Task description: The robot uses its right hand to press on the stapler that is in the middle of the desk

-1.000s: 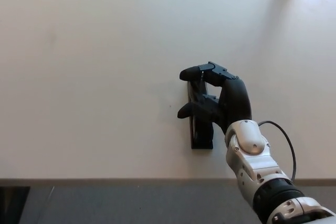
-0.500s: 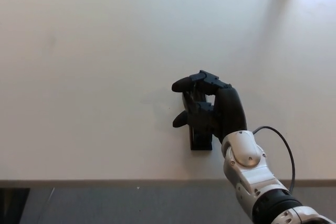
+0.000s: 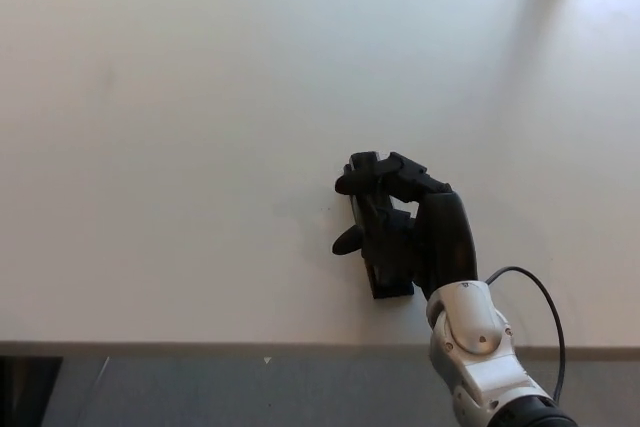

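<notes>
You see a smooth, matt off-white table (image 3: 200, 147) with a soft sheen far right. The black plastic-looking stapler (image 3: 385, 272) is dull. Your right hand (image 3: 415, 227) looks like matt black plastic; its wrist casing (image 3: 470, 332) is glossy silver-white with a thin black cable (image 3: 545, 297).

staplers: 1 (image 3: 385, 272) | desks: 1 (image 3: 180, 127) | robot hands: 1, right hand (image 3: 415, 222) | cables: 1 (image 3: 540, 292)
</notes>
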{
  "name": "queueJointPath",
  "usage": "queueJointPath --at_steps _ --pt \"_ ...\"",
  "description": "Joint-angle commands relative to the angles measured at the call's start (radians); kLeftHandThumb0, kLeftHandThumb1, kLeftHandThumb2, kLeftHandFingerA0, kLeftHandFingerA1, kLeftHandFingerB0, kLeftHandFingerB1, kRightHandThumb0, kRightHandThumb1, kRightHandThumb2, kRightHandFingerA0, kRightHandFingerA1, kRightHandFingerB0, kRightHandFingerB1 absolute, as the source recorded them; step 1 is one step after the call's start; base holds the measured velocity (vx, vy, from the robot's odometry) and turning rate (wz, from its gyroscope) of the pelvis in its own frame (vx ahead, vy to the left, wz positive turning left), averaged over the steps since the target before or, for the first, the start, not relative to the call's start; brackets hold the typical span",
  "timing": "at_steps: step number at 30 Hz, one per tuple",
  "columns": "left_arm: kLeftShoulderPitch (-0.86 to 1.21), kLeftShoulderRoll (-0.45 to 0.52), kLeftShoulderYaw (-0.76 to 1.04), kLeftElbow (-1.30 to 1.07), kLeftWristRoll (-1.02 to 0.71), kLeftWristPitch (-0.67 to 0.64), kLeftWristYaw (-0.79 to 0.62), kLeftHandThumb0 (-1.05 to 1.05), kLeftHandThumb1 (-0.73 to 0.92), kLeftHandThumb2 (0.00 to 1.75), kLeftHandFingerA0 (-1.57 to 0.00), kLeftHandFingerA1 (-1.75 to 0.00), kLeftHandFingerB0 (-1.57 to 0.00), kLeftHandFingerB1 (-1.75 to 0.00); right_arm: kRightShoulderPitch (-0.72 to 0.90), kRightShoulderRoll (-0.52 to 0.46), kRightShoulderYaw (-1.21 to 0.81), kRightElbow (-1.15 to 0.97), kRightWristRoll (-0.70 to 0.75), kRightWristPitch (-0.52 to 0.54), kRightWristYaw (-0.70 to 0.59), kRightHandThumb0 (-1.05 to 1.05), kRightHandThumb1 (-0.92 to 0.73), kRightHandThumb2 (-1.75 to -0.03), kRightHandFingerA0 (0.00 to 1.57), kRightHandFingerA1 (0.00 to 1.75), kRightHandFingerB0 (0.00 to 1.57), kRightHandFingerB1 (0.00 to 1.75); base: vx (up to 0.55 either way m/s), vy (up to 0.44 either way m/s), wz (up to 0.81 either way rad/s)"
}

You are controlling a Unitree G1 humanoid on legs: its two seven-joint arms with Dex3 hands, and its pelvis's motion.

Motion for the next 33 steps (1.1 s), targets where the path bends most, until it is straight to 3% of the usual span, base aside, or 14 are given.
queueJointPath --at_steps 1,5,6,13,17,19,21,22,28,29,30,32,33 --pt "0.124 0.000 0.005 0.070 -0.003 -0.207 -0.055 -0.24 0.83 1.28 -0.01 -0.49 -0.01 -0.50 0.561 0.059 0.040 0.238 -0.073 0.275 -0.008 -0.16 -0.78 -0.68 1.25 0.94 0.78 1.20 0.00 0.000 0.00" --pt "0.131 -0.002 0.021 0.077 -0.031 -0.191 -0.095 -0.25 0.83 1.28 -0.01 -0.50 -0.01 -0.50 0.581 0.057 0.047 0.241 -0.080 0.272 -0.010 -0.15 -0.77 -0.69 1.25 0.94 0.78 1.19 0.00 0.000 0.00" --pt "0.134 0.010 -0.006 0.082 0.010 -0.200 -0.050 -0.51 0.92 0.96 -0.04 -0.41 -0.02 -0.25 0.584 0.057 0.042 0.241 -0.076 0.274 -0.014 -0.16 -0.78 -0.66 1.25 0.98 0.78 1.17 0.00 0.000 0.00" --pt "0.103 0.004 0.009 0.067 -0.017 -0.188 -0.071 -0.54 0.92 0.96 -0.06 -0.43 0.00 -0.25 0.539 0.057 0.038 0.238 -0.074 0.287 -0.038 -0.17 -0.78 -0.65 1.24 1.00 0.78 1.21 0.00 0.000 0.00" --pt "0.045 0.010 0.000 0.053 -0.006 -0.212 -0.055 -0.50 0.92 1.02 -0.08 -0.45 -0.01 -0.30 0.421 0.056 -0.001 0.212 -0.035 0.276 -0.020 -0.17 -0.79 -0.67 1.24 1.00 0.74 1.25 0.00 0.000 0.00" --pt "-0.002 0.006 0.004 0.035 -0.013 -0.149 -0.031 -0.54 0.92 0.94 -0.06 -0.42 -0.07 -0.27 0.270 0.046 -0.039 0.152 0.010 0.210 0.030 -0.16 -0.75 -0.73 1.27 1.03 0.77 1.17 0.00 0.000 0.00" --pt "-0.047 0.005 0.004 0.026 -0.016 -0.136 -0.025 -0.54 0.92 0.94 -0.06 -0.42 -0.07 -0.27 0.214 0.039 -0.050 0.147 0.017 0.223 0.031 -0.16 -0.75 -0.73 1.27 1.03 0.77 1.17 0.00 0.000 0.00" --pt "-0.068 0.016 -0.002 0.025 -0.009 -0.149 -0.032 -0.27 0.79 1.26 0.00 -0.49 0.00 -0.49 0.085 0.027 -0.070 0.036 0.050 0.207 0.037 -0.12 -0.69 -0.81 1.27 1.09 0.81 1.11 0.00 0.000 0.00" --pt "-0.196 0.032 0.001 0.008 -0.011 -0.121 -0.025 -0.27 0.79 1.26 0.00 -0.49 0.00 -0.49 -0.114 -0.004 -0.122 -0.002 0.080 0.243 0.045 -0.12 -0.69 -0.81 1.27 1.09 0.81 1.11 0.00 0.000 0.00" --pt "-0.203 0.034 -0.001 -0.010 -0.012 -0.102 -0.026 -0.49 0.92 0.95 -0.03 -0.41 -0.02 -0.24 -0.170 -0.031 -0.128 -0.078 0.088 0.226 0.060 -0.17 -0.75 -0.77 1.21 1.24 0.80 1.12 0.00 0.000 0.00" --pt "-0.212 0.031 0.007 -0.033 -0.029 -0.080 -0.042 -0.46 0.92 0.96 -0.02 -0.37 -0.01 -0.23 -0.250 -0.073 -0.136 -0.207 0.105 0.206 0.086 -0.16 -0.72 -0.82 1.22 1.21 0.80 1.13 0.00 0.000 0.00" --pt "-0.234 0.004 0.047 -0.039 -0.103 -0.082 -0.121 -0.49 0.92 0.99 -0.02 -0.36 -0.01 -0.21 -0.273 -0.086 -0.146 -0.264 0.113 0.234 0.091 -0.16 -0.72 -0.81 1.24 1.19 0.81 1.11 0.00 0.000 0.00" --pt "-0.239 0.002 0.039 -0.064 -0.095 -0.075 -0.111 -0.59 0.91 1.10 -0.05 -0.44 0.00 -0.24 -0.287 -0.098 -0.148 -0.297 0.111 0.241 0.096 -0.19 -0.76 -0.73 1.25 1.19 0.77 1.10 0.00 0.000 0.00"
